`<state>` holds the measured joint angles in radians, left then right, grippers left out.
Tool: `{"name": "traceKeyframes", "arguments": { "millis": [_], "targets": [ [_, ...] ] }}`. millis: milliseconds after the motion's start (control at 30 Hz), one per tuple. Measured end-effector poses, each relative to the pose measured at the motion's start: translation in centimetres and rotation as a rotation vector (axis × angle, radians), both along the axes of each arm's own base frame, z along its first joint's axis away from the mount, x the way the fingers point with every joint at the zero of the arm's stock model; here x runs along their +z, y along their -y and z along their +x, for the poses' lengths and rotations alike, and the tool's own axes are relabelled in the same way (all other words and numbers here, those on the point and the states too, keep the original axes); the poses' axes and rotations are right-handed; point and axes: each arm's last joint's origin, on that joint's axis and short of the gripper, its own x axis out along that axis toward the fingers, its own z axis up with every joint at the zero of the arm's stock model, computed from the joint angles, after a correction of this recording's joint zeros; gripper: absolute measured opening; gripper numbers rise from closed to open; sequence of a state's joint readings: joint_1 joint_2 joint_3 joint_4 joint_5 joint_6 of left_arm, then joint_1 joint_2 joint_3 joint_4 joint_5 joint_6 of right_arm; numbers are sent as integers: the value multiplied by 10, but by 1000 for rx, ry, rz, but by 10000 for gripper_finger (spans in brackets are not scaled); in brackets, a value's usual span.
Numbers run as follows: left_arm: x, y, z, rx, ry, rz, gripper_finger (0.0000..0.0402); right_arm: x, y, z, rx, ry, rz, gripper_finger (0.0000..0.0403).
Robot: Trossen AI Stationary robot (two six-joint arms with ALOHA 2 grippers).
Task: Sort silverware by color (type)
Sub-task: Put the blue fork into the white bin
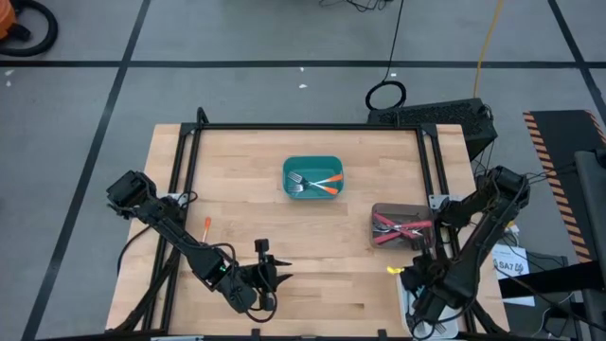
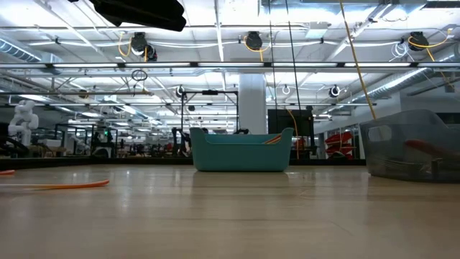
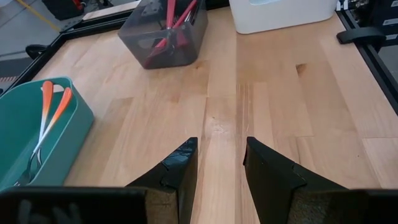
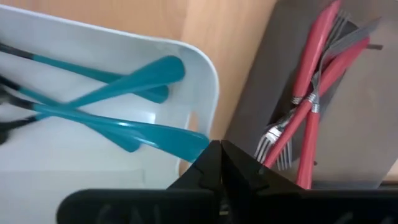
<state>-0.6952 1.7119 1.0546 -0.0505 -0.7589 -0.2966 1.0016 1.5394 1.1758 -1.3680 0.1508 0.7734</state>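
one bin (image 1: 313, 177) sits mid-desk (image 1: 237, 218) with two forks (image 1: 317, 183) in it; a second bin (image 1: 401, 225) lies to its right, nearer the front, holding more forks (image 4: 311, 87). a tray (image 4: 205, 81) of forks (image 4: 106, 99) stands just in front of that second bin, at the front right corner. two orange-handled pieces lie on the desk's left side.

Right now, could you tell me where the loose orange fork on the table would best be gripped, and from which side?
Probably mid-handle, coming straight down from above. The orange fork lies flat on the bare wood table near its left edge, by the left arm, with another orange-handled piece near it. Set the left gripper, which is open, with its fingers across the slim handle.
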Motion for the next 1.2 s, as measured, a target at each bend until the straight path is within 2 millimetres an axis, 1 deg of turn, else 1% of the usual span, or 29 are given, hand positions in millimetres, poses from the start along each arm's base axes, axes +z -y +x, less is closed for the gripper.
{"name": "traceKeyframes", "arguments": {
  "millis": [133,333,533,700,867,1200],
  "targets": [
    [0,0,0,1,0,-2,131,4,-5,-1,10,4,36,6],
    [0,0,0,2,1,-4,131,4,-9,-1,17,20,67,6],
    [0,0,0,3,1,-5,131,-6,-13,1,19,53,126,6],
    [0,0,0,3,1,-4,131,-14,-12,0,17,49,125,6],
    [0,0,0,3,1,-5,131,-20,-11,-3,-18,-12,153,6],
    [0,0,0,4,1,-7,131,-20,-15,-14,-124,-117,195,6]
  ]
}}
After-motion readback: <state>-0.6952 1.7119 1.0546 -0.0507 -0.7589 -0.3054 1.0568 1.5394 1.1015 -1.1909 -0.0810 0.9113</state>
